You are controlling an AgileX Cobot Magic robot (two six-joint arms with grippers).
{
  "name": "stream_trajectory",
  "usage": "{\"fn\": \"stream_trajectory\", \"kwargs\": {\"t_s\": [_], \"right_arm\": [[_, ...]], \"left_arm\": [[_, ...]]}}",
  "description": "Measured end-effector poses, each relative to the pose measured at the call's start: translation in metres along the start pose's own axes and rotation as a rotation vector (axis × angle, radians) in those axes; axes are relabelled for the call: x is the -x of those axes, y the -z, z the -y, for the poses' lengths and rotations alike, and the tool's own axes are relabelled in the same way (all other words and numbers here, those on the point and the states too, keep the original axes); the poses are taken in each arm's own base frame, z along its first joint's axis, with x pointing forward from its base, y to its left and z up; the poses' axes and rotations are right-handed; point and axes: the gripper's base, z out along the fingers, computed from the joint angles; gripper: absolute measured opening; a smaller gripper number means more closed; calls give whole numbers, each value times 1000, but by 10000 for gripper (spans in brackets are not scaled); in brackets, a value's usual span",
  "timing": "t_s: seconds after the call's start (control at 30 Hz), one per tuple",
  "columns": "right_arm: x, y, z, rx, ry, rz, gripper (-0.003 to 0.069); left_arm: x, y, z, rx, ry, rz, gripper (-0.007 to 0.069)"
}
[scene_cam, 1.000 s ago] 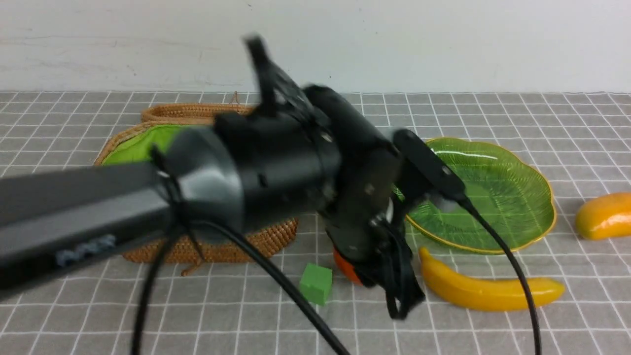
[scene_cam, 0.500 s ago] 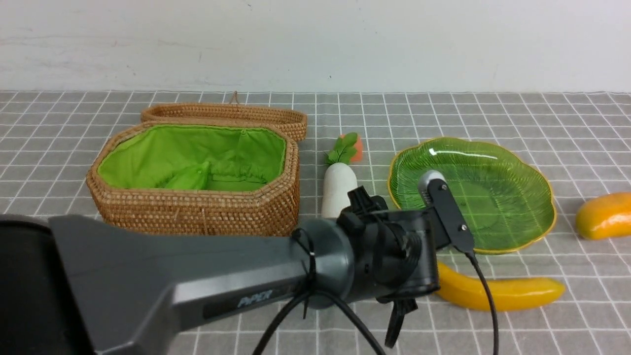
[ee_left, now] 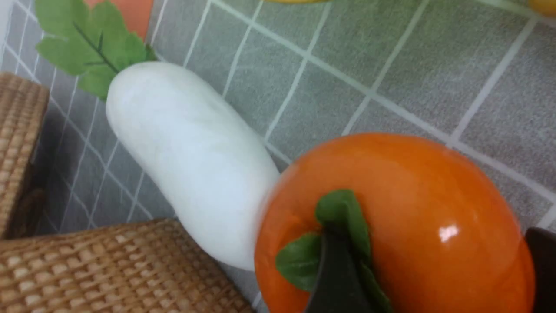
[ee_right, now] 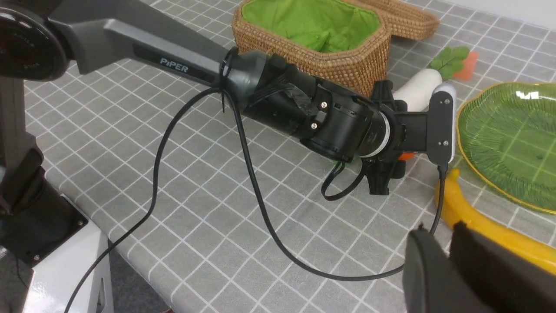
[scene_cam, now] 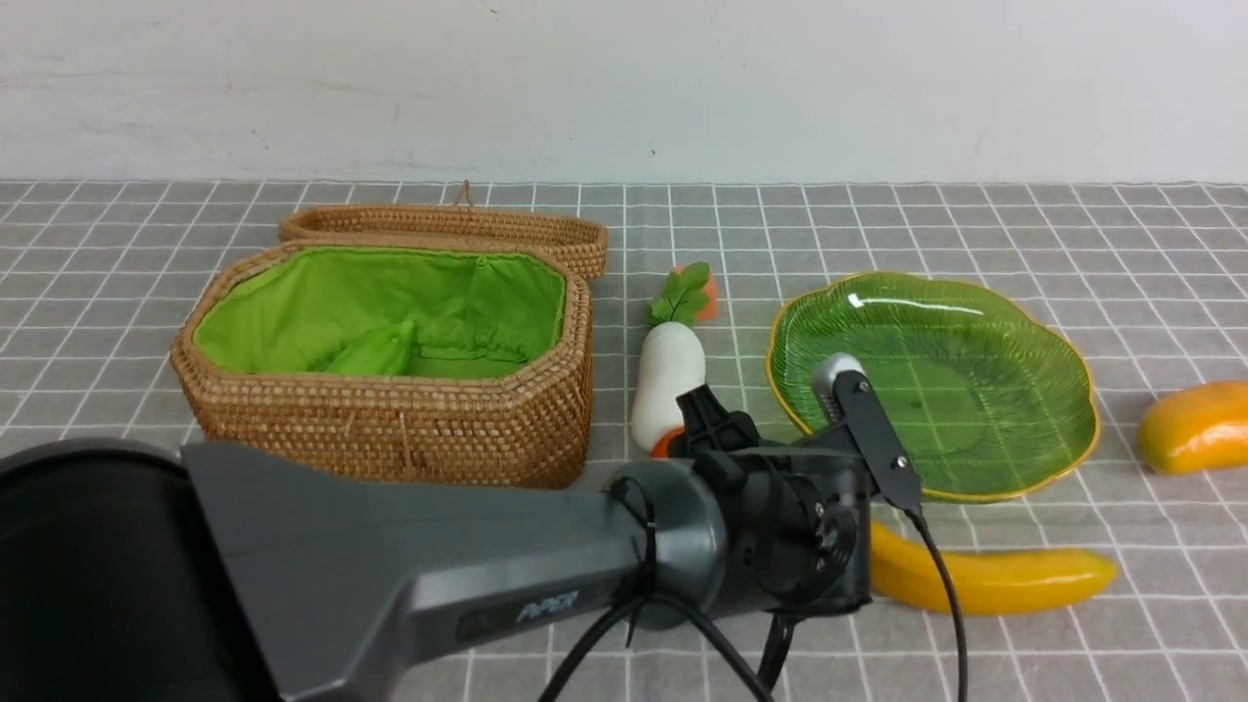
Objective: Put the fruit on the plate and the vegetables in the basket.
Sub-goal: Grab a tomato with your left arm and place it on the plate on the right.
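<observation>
Grey checked cloth (scene_cam: 975,224). Persimmon (ee_left: 412,182) cap up, just beside radish (scene_cam: 666,375) root end, near basket (scene_cam: 390,439) corner. Radish long axis runs away from robot, leaves toward wall (scene_cam: 624,88); banana (scene_cam: 985,577) crosswise before plate (scene_cam: 975,370). One of each, one mango (scene_cam: 1194,424). Left gripper (ee_left: 434,243) jaws wide astride persimmon, grip unclear; right gripper (ee_right: 441,232) almost closed, empty. Left arm (scene_cam: 439,575) mostly hides persimmon in front view.

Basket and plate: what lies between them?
Front view: the white radish, an orange cube behind its leaves, the persimmon at its near end.
</observation>
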Motion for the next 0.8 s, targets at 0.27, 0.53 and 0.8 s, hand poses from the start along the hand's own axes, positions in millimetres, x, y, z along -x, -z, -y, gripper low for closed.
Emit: {"fn": "stream_trajectory", "kwargs": {"t_s": [0.27,0.53,0.8], "right_arm": [[-1,0,6,-62,-70,-7,92],[-2,3,20,-229,-104,-14,95],[-2,2,20,-225,-112,-13,98]], "left_arm": [[36,38,-18,-57,138,59,477],[98,61,-62,-321,405,331,477],[103,-18,-45,-357,406,393,477]]}}
